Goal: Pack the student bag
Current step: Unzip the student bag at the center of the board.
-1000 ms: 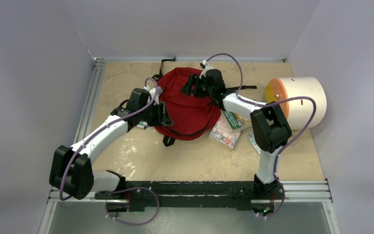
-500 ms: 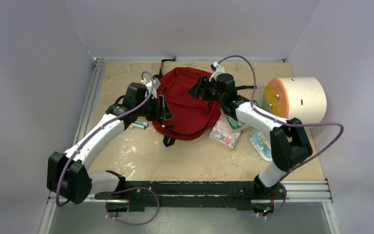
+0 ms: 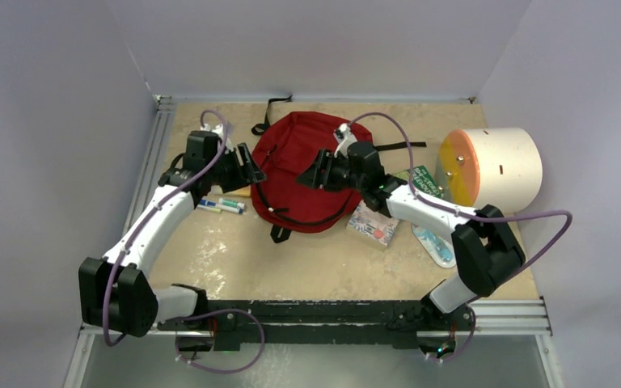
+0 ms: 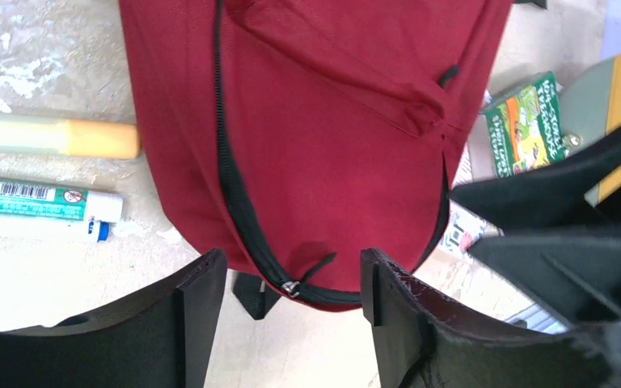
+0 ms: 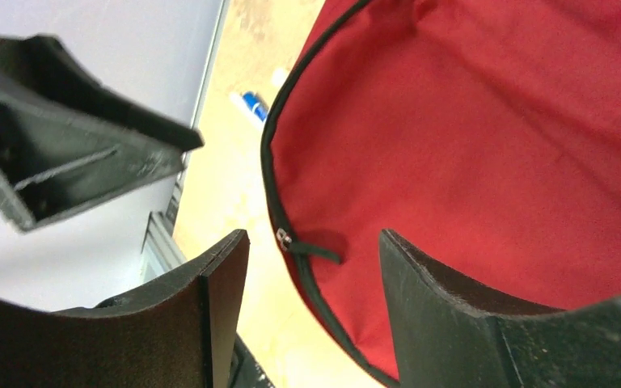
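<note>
Packing barely begun: the student bag (image 3: 303, 174) lies flat near the far middle of the bench (image 3: 234, 259), and its main zipper (image 4: 233, 190) appears to be drawn closed, the pull (image 4: 291, 287) sitting at the near corner. The left end effector (image 4: 289, 263) hangs above the bag's left edge with its jaws apart and nothing between them. The right end effector (image 5: 314, 242) is over the middle of the bag, pointing towards that same left edge, its jaws likewise spread and empty.

Everything that might go inside is outside the bag. A yellow-tipped stick (image 4: 52, 137) and a green-labelled tube (image 4: 44, 200) lie just beside its left edge. A green box (image 4: 525, 121) and a patterned packet (image 3: 372, 226) sit against its right side, the packet partly tucked under the fabric. A pale blue item (image 3: 437, 242) lies farther right of the bag, near a large cream cylinder (image 3: 501, 162) with an orange face.

By the look of it, the bag has yet to be opened, filled and closed.
</note>
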Motion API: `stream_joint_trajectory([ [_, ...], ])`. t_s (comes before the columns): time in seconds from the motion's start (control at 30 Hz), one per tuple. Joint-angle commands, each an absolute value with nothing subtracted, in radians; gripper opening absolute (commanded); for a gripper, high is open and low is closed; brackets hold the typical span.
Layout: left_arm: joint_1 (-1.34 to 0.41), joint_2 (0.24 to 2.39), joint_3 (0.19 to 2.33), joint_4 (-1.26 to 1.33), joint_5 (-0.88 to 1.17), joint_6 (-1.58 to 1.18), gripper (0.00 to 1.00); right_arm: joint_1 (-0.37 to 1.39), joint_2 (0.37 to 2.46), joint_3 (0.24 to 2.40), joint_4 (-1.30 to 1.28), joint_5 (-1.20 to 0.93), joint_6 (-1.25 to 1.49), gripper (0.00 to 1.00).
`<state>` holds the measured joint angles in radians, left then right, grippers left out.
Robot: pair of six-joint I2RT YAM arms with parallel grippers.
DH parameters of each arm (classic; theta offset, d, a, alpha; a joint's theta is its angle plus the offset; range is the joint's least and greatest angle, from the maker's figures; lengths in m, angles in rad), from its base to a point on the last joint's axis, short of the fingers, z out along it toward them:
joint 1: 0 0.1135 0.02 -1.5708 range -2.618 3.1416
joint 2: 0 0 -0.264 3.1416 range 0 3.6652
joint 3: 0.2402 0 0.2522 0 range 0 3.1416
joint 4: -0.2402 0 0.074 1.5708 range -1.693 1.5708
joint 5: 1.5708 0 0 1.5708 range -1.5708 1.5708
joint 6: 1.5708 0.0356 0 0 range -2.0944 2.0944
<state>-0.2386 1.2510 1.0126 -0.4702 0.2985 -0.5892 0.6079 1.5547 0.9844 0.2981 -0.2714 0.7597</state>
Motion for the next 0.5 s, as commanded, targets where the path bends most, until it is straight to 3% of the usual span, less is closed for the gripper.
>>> stream_joint_trajectory([
  [0.0,-0.218,1.288,0.970,-0.424,0.307,-0.639,0.62,0.635,1.534,0.959,0.360,-0.321,0.817,0.62],
  [0.47,-0.219,1.405,0.839,-0.250,0.403,-0.736,0.62,0.643,1.520,0.918,0.384,-0.338,0.845,0.61],
])
